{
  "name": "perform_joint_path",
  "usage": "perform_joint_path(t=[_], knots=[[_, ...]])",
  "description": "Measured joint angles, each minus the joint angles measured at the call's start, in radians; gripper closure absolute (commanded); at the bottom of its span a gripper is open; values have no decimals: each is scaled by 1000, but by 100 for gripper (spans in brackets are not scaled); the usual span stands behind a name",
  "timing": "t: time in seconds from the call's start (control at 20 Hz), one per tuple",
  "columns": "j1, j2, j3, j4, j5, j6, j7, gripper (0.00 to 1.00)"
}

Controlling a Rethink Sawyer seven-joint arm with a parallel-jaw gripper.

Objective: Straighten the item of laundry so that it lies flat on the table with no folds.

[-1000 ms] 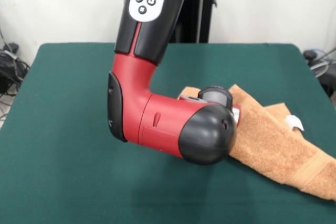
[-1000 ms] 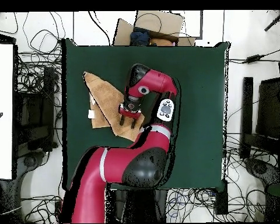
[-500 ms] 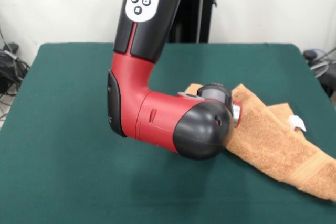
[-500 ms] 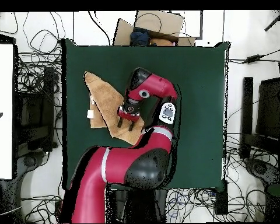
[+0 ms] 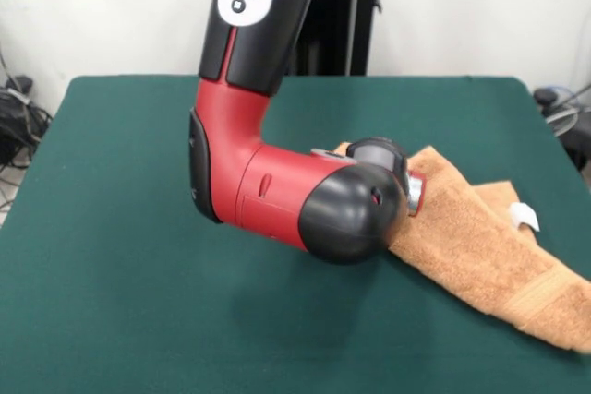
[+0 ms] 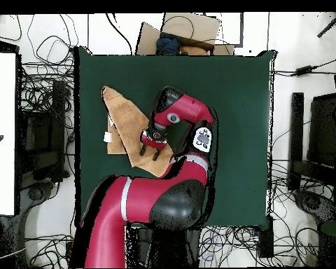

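Green table [image 5: 120, 302] holds a folded towel [image 5: 480, 246]; arm elbow [image 5: 342, 214] hides the gripper [image 6: 150, 149], grip unclear.

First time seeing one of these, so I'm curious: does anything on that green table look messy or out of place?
Yes. The orange-tan towel is folded over itself into a slanted wedge, not spread flat, and sits off toward one side of the table. A small white tag sticks out at its edge.

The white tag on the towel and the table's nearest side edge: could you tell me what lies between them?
In the overhead view, only bare green table lies between the white tag on the towel and that edge; nothing else sits there.
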Motion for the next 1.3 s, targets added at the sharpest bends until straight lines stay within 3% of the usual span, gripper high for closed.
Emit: perform_joint_path(t=[1.3], knots=[[-3, -89, 86, 299, 99, -153, 0, 0]])
